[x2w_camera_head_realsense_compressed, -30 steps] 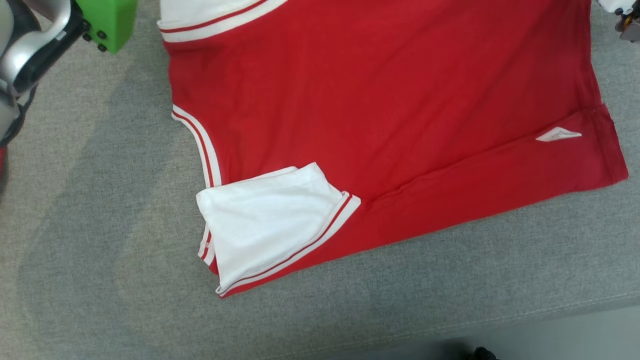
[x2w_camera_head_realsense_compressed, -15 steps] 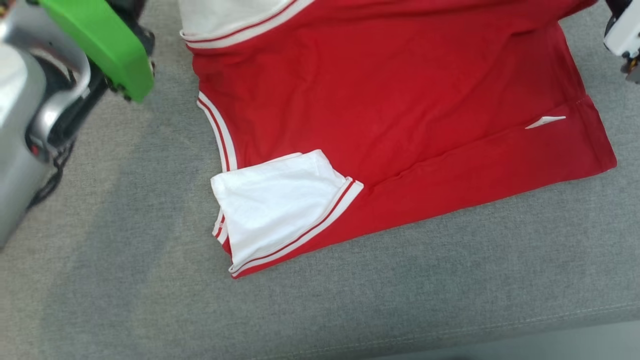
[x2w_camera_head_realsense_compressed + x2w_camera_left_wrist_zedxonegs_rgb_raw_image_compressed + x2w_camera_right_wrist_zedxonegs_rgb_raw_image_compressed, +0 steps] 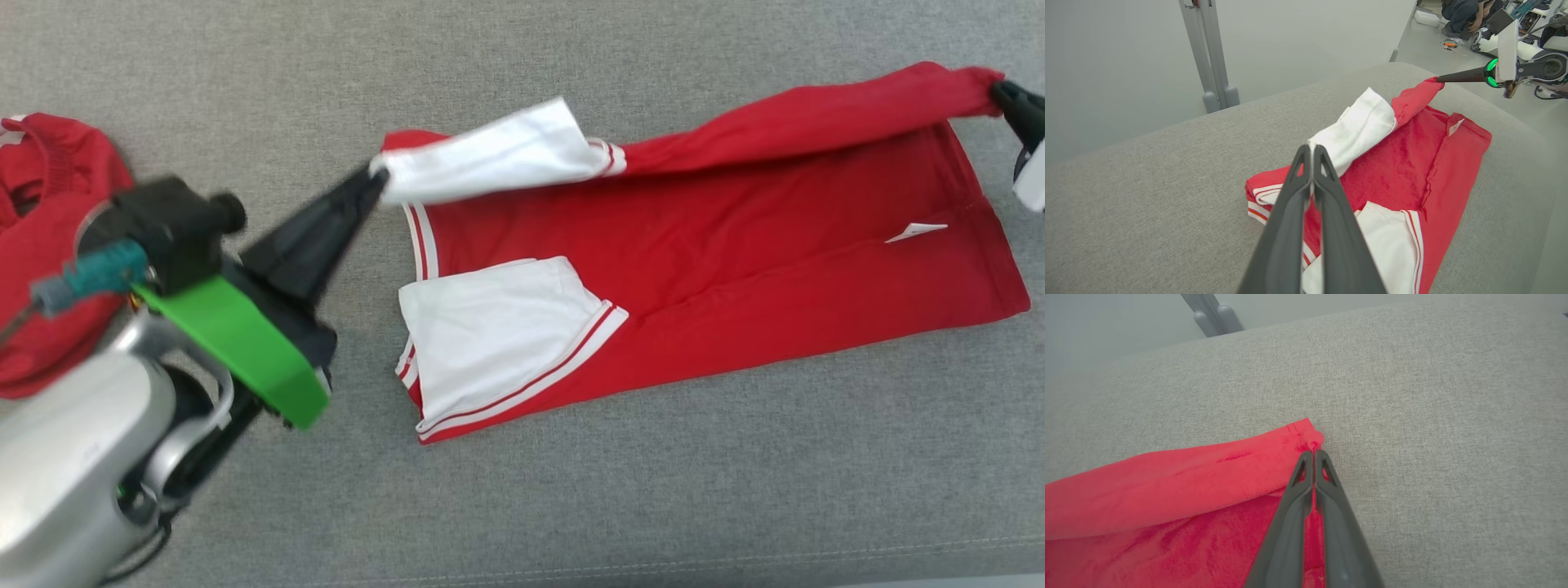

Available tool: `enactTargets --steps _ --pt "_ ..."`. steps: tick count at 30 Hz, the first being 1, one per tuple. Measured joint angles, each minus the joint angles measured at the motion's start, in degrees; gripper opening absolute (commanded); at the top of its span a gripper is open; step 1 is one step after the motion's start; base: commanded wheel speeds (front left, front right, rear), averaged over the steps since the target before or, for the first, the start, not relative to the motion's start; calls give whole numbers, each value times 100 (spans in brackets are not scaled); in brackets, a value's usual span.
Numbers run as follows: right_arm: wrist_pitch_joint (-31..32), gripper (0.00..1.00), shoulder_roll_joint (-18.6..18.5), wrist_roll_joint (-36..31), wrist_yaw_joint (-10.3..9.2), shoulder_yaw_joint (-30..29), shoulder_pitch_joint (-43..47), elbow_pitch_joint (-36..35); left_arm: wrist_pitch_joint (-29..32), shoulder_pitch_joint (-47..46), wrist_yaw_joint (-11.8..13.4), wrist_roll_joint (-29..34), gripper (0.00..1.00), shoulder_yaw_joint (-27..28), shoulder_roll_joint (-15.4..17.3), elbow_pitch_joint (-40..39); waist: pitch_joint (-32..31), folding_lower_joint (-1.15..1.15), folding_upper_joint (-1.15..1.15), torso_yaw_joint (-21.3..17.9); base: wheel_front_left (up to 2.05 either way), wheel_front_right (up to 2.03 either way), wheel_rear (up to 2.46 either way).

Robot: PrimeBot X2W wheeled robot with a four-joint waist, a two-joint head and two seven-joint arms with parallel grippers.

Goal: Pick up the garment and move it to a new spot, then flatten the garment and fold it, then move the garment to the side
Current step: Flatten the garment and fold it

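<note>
Garment edge hangs clamped by left pincer and right pincer; head view adds red heap

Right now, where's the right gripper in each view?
Head view: right gripper at the right edge, near top.
Left wrist view: right gripper upper right, pointing left.
Right wrist view: right gripper from bottom centre to mid-frame.
Shared landmark: corner of the garment it pinches.
</note>
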Motion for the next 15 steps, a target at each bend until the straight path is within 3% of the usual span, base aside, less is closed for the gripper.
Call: enactTargets --steps 6,15 --pt "-1 0 -125 76 0 -194 571 -164 -155 648 280 -14 0 -233 70 -375 -81 0 0 41 0 0 0" --pt "-48 0 27 71 0 -361 1299 -322 -467 1187 442 23 0 -503 -97 -86 -181 0 0 -2 0 0 0"
